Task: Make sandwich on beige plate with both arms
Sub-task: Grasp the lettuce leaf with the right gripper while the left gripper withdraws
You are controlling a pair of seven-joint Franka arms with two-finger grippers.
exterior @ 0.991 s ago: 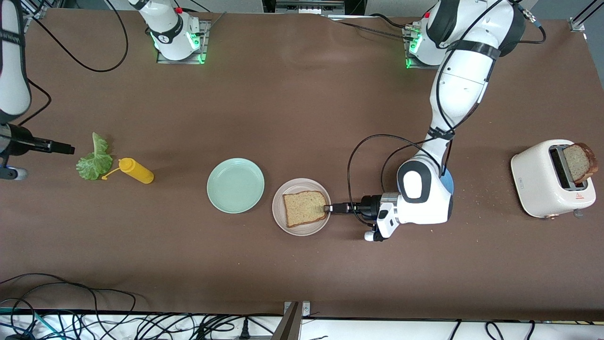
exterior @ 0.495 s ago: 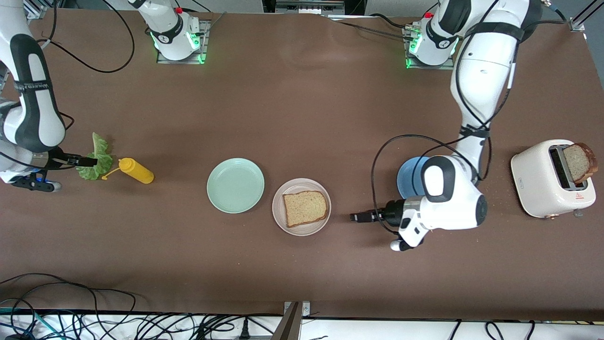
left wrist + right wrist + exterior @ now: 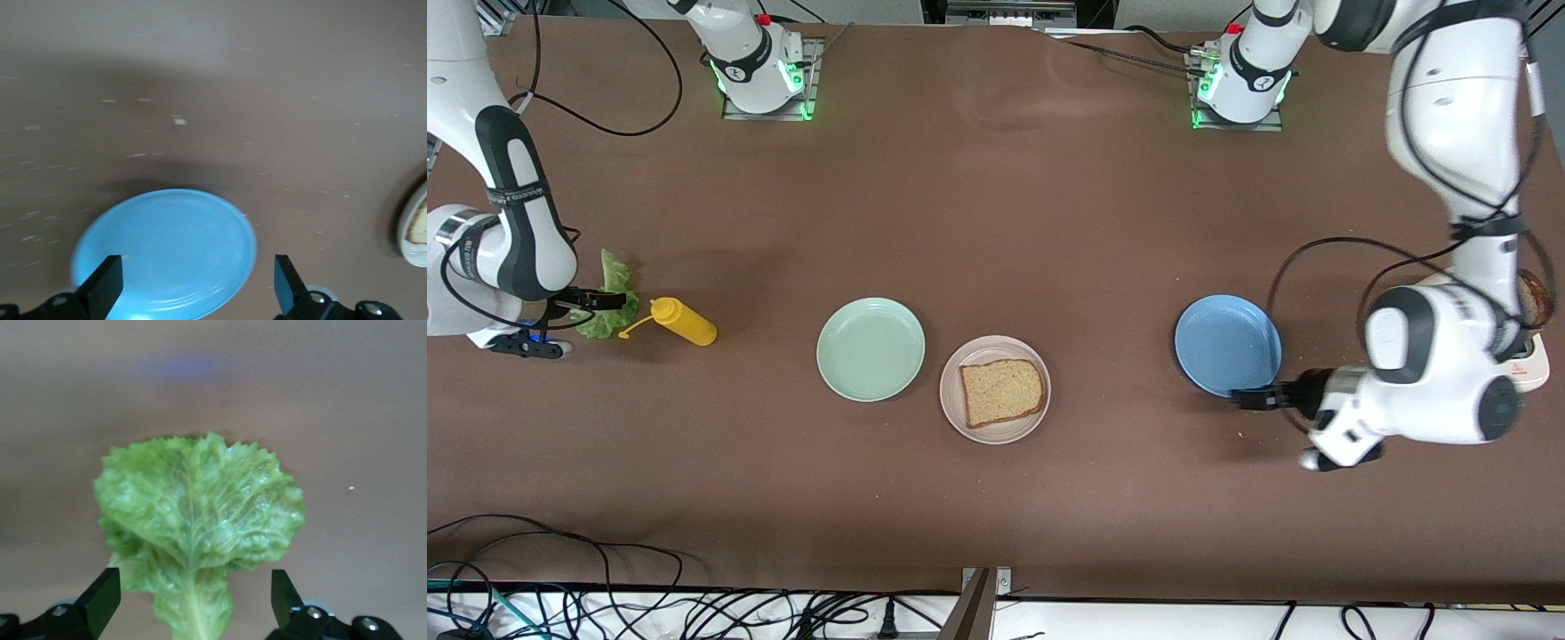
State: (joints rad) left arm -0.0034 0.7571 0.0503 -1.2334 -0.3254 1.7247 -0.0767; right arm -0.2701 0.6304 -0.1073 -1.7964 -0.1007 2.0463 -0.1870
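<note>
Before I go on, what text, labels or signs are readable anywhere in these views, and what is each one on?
No text can be read for certain.
Right arm: lettering on its black band, too small to read.
Toaster: a small red warning triangle with tiny print under it, unreadable.
Beige plate, bread slice, blue plate, mint-green plate, yellow bottle, lettuce leaf: no markings.

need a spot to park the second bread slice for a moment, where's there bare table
Bare table lies between the beige plate and the blue plate, and across the broad stretch from the plates up to the arm bases. It is crowded at the right arm's end, where the right gripper hangs over the lettuce leaf beside the yellow bottle, and at the blue plate's edge under the left gripper.
</note>
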